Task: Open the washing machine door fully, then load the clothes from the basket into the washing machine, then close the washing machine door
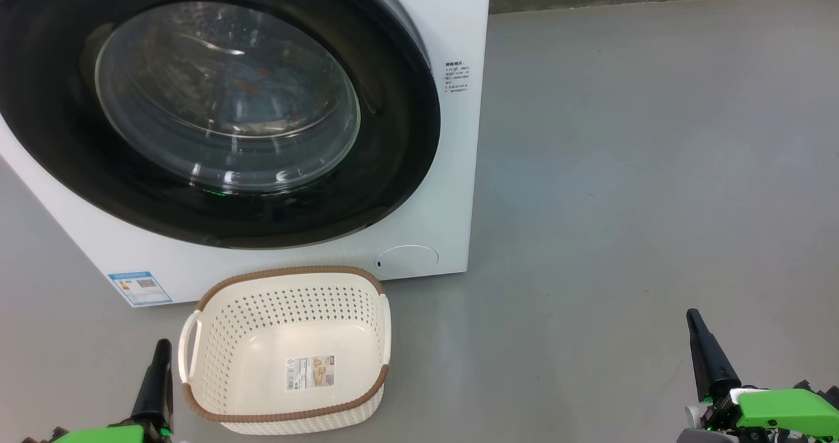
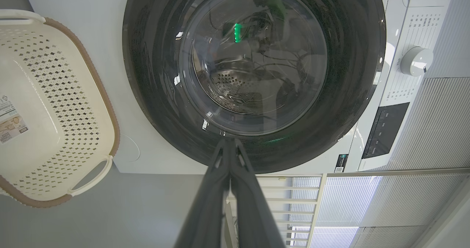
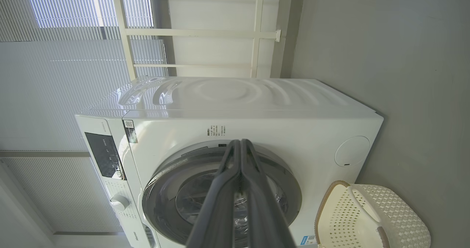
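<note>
The left gripper [image 1: 159,371] at seven o'clock and the right gripper [image 1: 704,354] at five are pinched shut, holding nothing. The basket [image 1: 282,272] at six sits empty. Beyond, at eleven, the door [image 1: 393,135] is closed, with the clothes [image 1: 249,82] dimly visible behind its glass (nothing seems left to do).

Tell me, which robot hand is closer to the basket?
The left hand: it stands right beside the basket, next to its white side handle. The right hand is far off on the other side.
</note>
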